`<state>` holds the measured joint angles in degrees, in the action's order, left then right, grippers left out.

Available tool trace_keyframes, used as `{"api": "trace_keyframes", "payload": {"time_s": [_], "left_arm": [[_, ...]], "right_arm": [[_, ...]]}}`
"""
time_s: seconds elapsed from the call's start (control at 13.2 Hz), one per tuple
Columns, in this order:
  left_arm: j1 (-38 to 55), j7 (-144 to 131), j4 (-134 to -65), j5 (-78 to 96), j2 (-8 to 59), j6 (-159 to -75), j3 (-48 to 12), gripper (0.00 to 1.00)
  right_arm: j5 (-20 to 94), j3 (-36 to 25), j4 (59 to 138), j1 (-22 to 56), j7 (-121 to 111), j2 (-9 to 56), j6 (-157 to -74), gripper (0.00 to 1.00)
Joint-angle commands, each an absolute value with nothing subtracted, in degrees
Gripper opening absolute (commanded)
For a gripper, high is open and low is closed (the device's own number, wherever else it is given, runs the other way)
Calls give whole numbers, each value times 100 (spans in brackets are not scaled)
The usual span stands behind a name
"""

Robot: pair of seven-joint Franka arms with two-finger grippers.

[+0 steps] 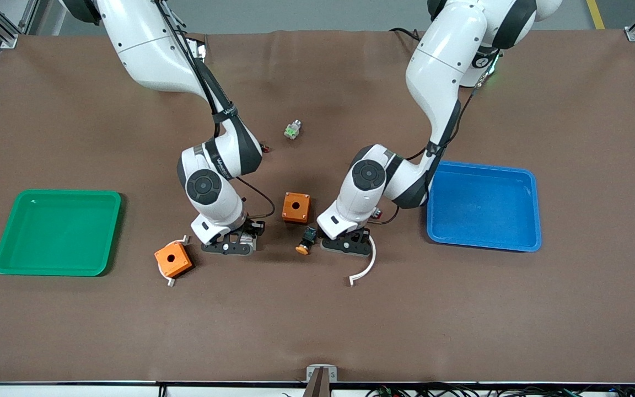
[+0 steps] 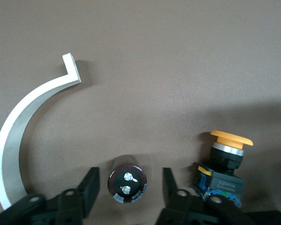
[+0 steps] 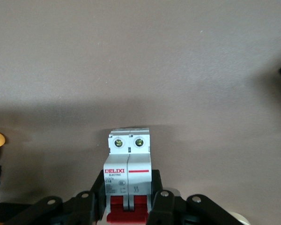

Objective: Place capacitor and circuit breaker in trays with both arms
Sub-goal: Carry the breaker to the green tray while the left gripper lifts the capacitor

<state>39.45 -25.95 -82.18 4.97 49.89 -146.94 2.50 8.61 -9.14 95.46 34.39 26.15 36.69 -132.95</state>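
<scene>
Brown matting covers the surface [image 1: 317, 331], on which everything is laid out. Two white arms reach down to its middle: the right arm [image 1: 207, 165] and the left arm [image 1: 400, 171]. A blue tray [image 1: 532, 242] lies toward the left arm's end and a green tray [image 1: 3, 259] toward the right arm's end, each well apart from the parts.

The right gripper [image 3: 126, 199] is set low at the surface between two orange boxes [image 1: 296, 207] [image 1: 173, 259], and its jaws are clenched on the circuit breaker [image 3: 128, 171]. The breaker's white body is seen pressed between the jaws, its red levers at the gripper end and its two screw terminals pointing away.

The left gripper [image 2: 130, 190] is also held low at the surface, near the tray's corner. Its jaws are spread, with the capacitor [image 2: 127, 186] lying on the surface between them; a gap is seen on each side, so nothing is grasped. A curved white strip [image 2: 23, 122] lies beside the gripper, nearer to the front camera. A push button [image 2: 225, 166] with an orange cap lies just beside the gripper, toward the right arm's end. A small green-and-silver part [image 1: 292, 130] is seen alone, farther from the front camera.
</scene>
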Motion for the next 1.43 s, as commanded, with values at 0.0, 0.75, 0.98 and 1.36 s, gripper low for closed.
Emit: {"api": "trace_keyframes", "payload": {"time_s": [0.0,0.75,0.98,1.36], "left_arm": [[3990,-2628,-8095,387,5063,-14660,343,46],[3588,-2953,-8104,422,4423,-13891,378,1],[3253,-2883,-8165,431,3939,-12984,360,1],[2366,-1979,-9111,422,3008,-11962,360,1]], "right_arm": [[923,-958,9361,3087,2025,2929,-12151,0],[168,-993,9439,380,-2800,2259,-10942,1],[150,-993,9667,-297,-4048,2372,-11537,1],[211,-976,9721,-930,-5201,3005,-11926,2]]}}
